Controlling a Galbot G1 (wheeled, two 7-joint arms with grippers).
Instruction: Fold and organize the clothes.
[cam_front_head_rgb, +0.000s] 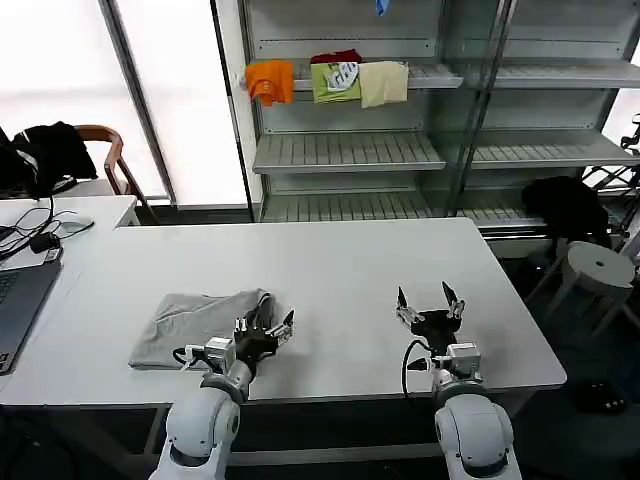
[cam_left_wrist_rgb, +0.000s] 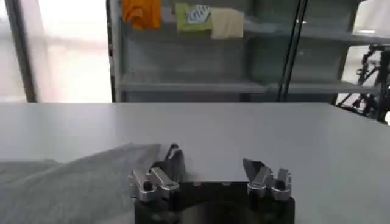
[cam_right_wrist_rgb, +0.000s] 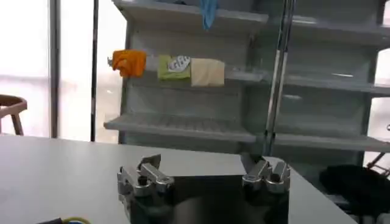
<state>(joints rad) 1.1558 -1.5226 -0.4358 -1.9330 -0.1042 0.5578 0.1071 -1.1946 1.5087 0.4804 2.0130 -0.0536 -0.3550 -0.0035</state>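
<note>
From the head camera, a folded grey shirt (cam_front_head_rgb: 200, 325) lies on the white table (cam_front_head_rgb: 330, 270), on the robot's left half near the front edge. The left gripper (cam_front_head_rgb: 267, 328) sits at the shirt's right edge, its jaws spread apart with nothing between them; the shirt lies just to the outer side of the left finger, touching or nearly touching it. The right gripper (cam_front_head_rgb: 428, 303) hovers over bare tabletop well apart from the shirt, jaws likewise wide and empty. Beyond the table stands a metal shelving unit (cam_front_head_rgb: 350, 150) carrying orange (cam_front_head_rgb: 270, 80), green (cam_front_head_rgb: 336, 82) and cream (cam_front_head_rgb: 384, 83) garments side by side. A laptop (cam_front_head_rgb: 18, 305) rests at the table's left edge.

The left wrist camera looks out along the left gripper (cam_left_wrist_rgb: 210, 167). Here the shirt (cam_left_wrist_rgb: 73, 182) shows as a low rumpled mound pressed up beside one finger (cam_left_wrist_rgb: 173, 163), while the gap between the fingers shows plain table (cam_left_wrist_rgb: 244, 128). The contact is closer to judge here than from above, though whether cloth actually touches metal I cannot tell.

The right wrist camera shows the right gripper (cam_right_wrist_rgb: 204, 170) with both fingers apart over bare table (cam_right_wrist_rgb: 55, 164), the shelves (cam_right_wrist_rgb: 201, 125) straight ahead of the jaws, and a wooden chair (cam_right_wrist_rgb: 11, 109) off to one side.
</note>
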